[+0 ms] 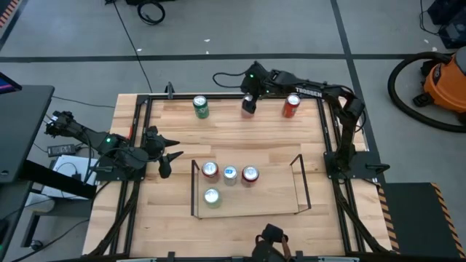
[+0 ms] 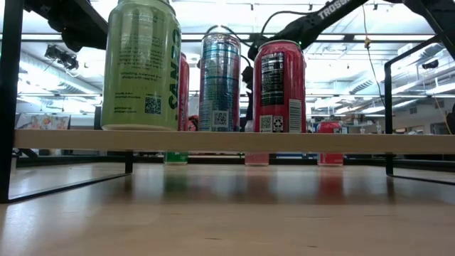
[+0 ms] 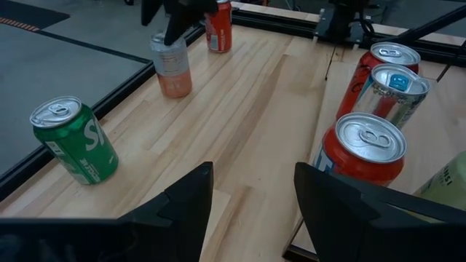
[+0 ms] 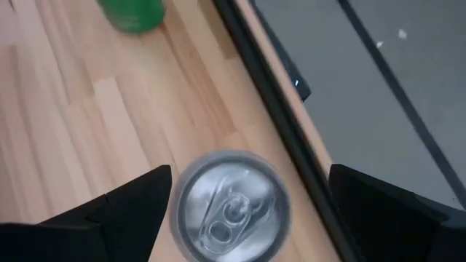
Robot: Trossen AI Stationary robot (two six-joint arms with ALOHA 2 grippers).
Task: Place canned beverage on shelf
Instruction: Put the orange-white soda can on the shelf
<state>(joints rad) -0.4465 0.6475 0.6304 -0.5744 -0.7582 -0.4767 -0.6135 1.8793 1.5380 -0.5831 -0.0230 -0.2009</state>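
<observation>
A pink can with a silver top (image 4: 231, 207) stands upright on its base near the table's far edge. My right gripper (image 4: 250, 175) hovers above it, open, one finger on either side and apart from it; the high view shows that gripper (image 1: 249, 102) over the can. A green can (image 1: 200, 107) stands to its left and a red can (image 1: 292, 105) to its right. On the near middle, the shelf (image 1: 269, 195) carries several upright cans. My left gripper (image 1: 166, 161) waits open at the table's left, its fingers (image 3: 186, 211) over bare wood.
A black frame (image 1: 138, 145) borders the tabletop; its far rail (image 4: 284, 138) runs close behind the pink can. Bare wood (image 1: 247, 142) lies between the far cans and the shelf. The shelf's right half has free floor. An orange vacuum (image 1: 444, 80) stands beyond the table.
</observation>
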